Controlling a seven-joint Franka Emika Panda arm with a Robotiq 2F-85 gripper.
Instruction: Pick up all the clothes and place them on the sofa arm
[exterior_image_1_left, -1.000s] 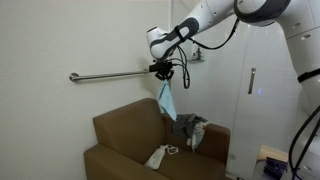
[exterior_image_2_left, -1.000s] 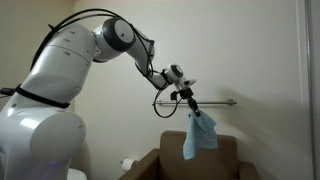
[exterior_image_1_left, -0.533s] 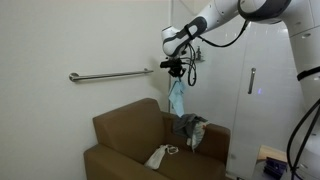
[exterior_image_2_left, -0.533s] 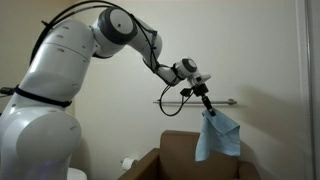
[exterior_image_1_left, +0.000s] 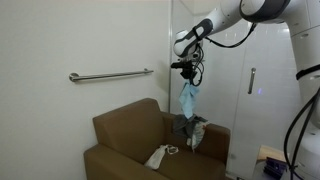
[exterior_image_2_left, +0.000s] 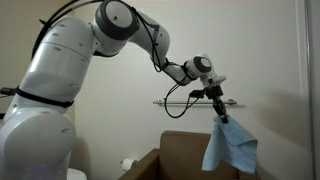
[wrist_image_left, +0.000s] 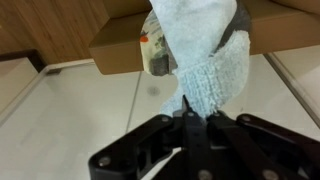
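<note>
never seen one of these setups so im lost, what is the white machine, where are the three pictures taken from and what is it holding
The white machine is a robot arm with a two-fingered claw at its end. Two pictures come from cameras standing in the room, each looking from a different spot. The third comes from a camera on the arm's wrist, looking past the claw.

The claw is shut on a light blue cloth, which hangs freely above a brown armchair. The wrist view shows the same cloth pinched between the claw's fingers.

A dark grey garment lies on the sofa arm, and a pale garment lies on the seat. The grey bar on the wall is a rail, not part of the robot.
</note>
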